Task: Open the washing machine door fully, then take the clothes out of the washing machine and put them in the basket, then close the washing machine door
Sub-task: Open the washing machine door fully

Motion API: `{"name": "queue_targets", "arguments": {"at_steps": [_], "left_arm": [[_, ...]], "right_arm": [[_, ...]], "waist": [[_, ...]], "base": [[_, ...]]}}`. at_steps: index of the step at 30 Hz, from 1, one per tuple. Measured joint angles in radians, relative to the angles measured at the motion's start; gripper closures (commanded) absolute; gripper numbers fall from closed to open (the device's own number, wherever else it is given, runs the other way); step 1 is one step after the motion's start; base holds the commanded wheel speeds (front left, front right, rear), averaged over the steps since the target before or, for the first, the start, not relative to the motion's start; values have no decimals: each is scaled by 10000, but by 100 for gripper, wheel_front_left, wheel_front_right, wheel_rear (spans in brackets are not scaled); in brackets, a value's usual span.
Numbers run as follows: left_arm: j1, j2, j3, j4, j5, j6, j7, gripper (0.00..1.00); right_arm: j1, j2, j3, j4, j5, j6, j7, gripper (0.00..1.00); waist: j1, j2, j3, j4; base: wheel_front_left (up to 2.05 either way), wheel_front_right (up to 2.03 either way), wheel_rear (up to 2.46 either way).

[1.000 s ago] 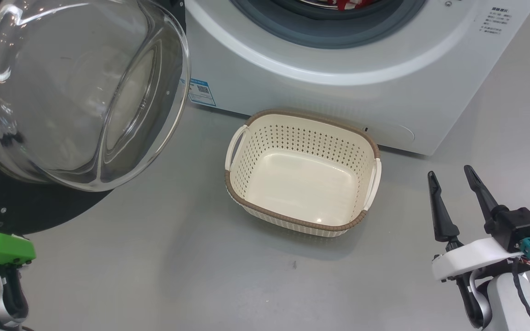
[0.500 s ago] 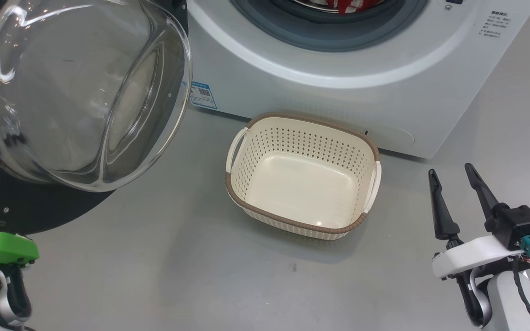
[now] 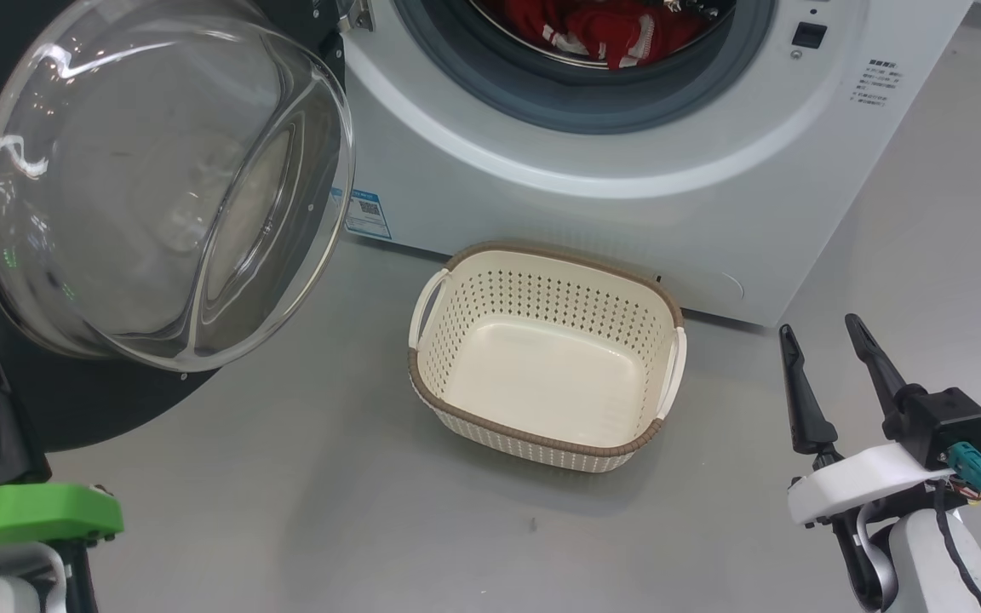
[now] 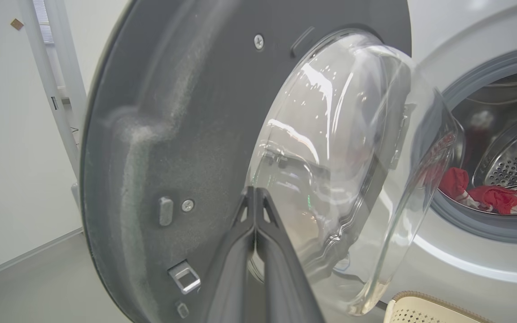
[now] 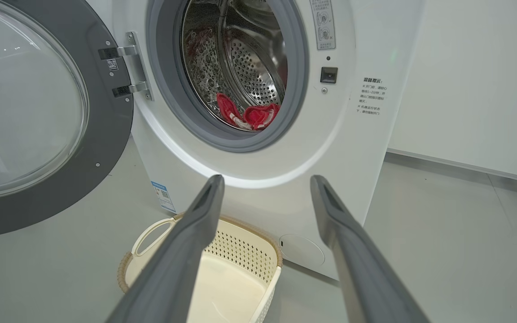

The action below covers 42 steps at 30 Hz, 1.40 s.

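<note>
Left gripper (image 4: 254,197), two long dark fingers pressed together with nothing between them, points at the inner face of the washing machine door (image 4: 173,134), a large round door with a wide dark rim and a bulging clear glass bowl. Whether the tips touch it cannot be told. Right gripper (image 3: 820,325), fingers spread apart and holding nothing, hangs over the grey floor (image 3: 329,511) to the right of the basket (image 3: 542,255), a small rectangular cream plastic basket with perforated sides, a brown woven-look rim and cream side handles. It stands on the floor just in front of the washing machine (image 3: 584,213), a big white front-loading box with a grey rubber ring and steel drum. The door stands open on hinges at the machine's left. The clothes (image 3: 601,25), a bright red fabric garment with white trim, lie at the bottom of the drum.
</note>
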Motion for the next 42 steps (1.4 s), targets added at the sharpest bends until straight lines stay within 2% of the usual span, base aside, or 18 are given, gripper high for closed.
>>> {"name": "queue_targets", "arguments": {"at_steps": [13, 14, 15, 16, 17, 28, 34, 42], "left_arm": [[1475, -270, -938, -594, 420, -353, 0, 100], [1545, -284, -988, -654, 474, -366, 0, 87], [1602, -301, -1012, -706, 502, -401, 0, 58], [1643, -305, -1064, -719, 531, -426, 0, 41], [1674, -318, -1108, -769, 531, -426, 0, 0], [2070, -431, -1569, -1294, 558, -608, 63, 0], [2089, -487, -1879, -1438, 556, -779, 244, 0], [2120, -489, -1935, -1613, 558, -786, 403, 0]], "right_arm": [[415, 176, 167, 113, 19, 13, 0, 0], [417, 176, 182, 109, 27, 13, 0, 0], [417, 176, 205, 105, 38, 13, 0, 0], [426, 180, 219, 105, 46, 13, 0, 0], [435, 182, 240, 102, 48, 13, 0, 0], [570, 234, 491, -40, 107, 67, 0, 0], [590, 265, 648, -194, 113, 67, 0, 0], [593, 307, 756, -345, 211, 67, 0, 0]], "waist": [[0, 0, -787, -303], [0, 0, -827, -343], [0, 0, -860, -391], [0, 0, -887, -440], [0, 0, -915, -490], [0, 0, -1115, -1248], [-1, 0, -1167, -1854], [0, 0, -1181, -2690]], "base": [[0, 0, 0], [0, 0, 0], [0, 0, 0], [0, 0, 0], [0, 0, 0], [0, 0, 0], [0, 0, 0], [0, 0, 0]]}}
